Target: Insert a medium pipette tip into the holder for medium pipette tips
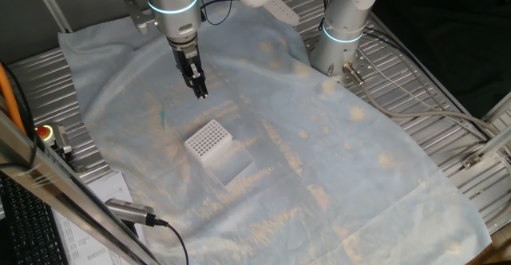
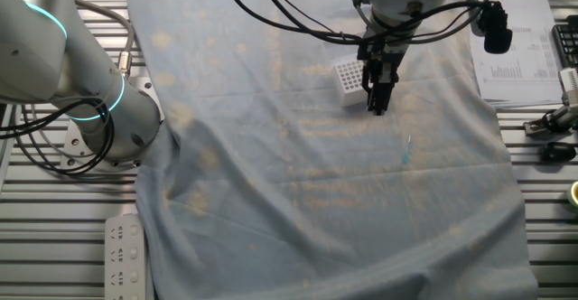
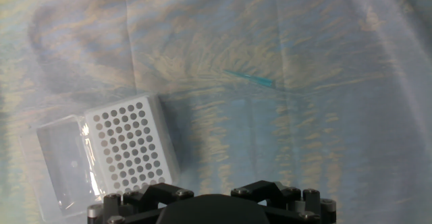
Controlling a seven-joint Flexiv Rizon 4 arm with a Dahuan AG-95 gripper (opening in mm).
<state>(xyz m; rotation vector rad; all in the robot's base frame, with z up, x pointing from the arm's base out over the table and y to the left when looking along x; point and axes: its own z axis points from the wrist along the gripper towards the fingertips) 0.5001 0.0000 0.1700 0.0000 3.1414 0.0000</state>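
The medium pipette tip point(image 1: 164, 120) is a thin teal sliver lying flat on the pale blue cloth; it also shows in the other fixed view point(image 2: 406, 151) and the hand view point(image 3: 251, 79). The holder for medium pipette tips point(image 1: 209, 140) is a white block with a grid of dark holes, seen too in the other fixed view point(image 2: 346, 74) and the hand view point(image 3: 128, 145). My gripper point(image 1: 200, 92) hangs above the cloth between the two, touching neither. Its fingers look pressed together and empty. In the hand view only the gripper's body shows.
A translucent box part point(image 1: 233, 166) lies against the holder. The wrinkled cloth point(image 1: 319, 153) covers the table. A second robot's base point(image 1: 339, 37) stands at the back right. Metal grating point(image 1: 447, 97), cables and papers point(image 2: 524, 56) lie round the cloth.
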